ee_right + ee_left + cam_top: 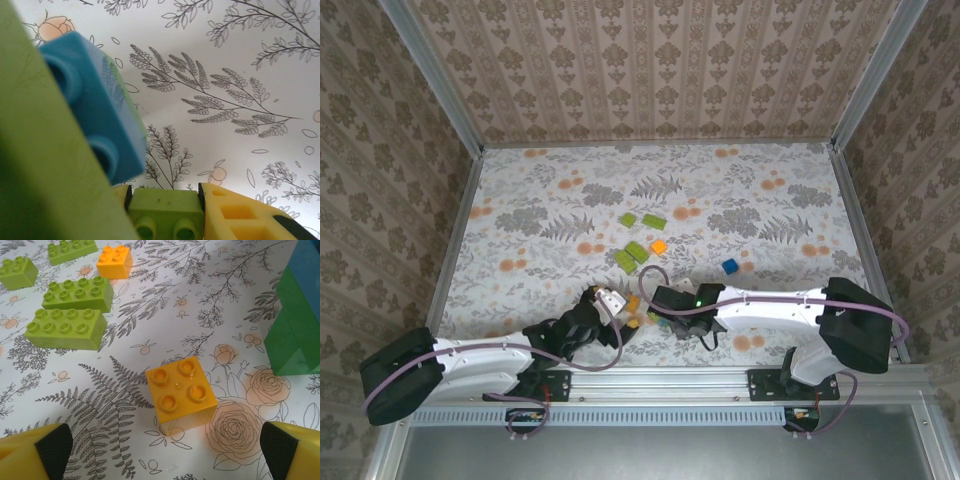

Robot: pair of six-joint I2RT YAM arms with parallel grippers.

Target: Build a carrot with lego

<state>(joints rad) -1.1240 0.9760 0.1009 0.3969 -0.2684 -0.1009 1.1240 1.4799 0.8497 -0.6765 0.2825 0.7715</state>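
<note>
Right claw (pixel 164 212) clamps a lime-green brick (pixel 95 107); left claw (pixel 167 450) gapes above orange brick (pixel 181 392).

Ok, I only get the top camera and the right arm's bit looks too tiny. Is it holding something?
Observer: Yes. On the right wrist camera, the right end effector is clamped on a lime-green brick.
Operator: Is anything stuck next to it?
Observer: A blue brick sits close above it, against a blurry green piece. I cannot tell if they are joined.
Operator: And the left arm?
Observer: The left end effector is wide open. A four-stud orange brick lies on the table just ahead of its fingers, untouched.
</note>
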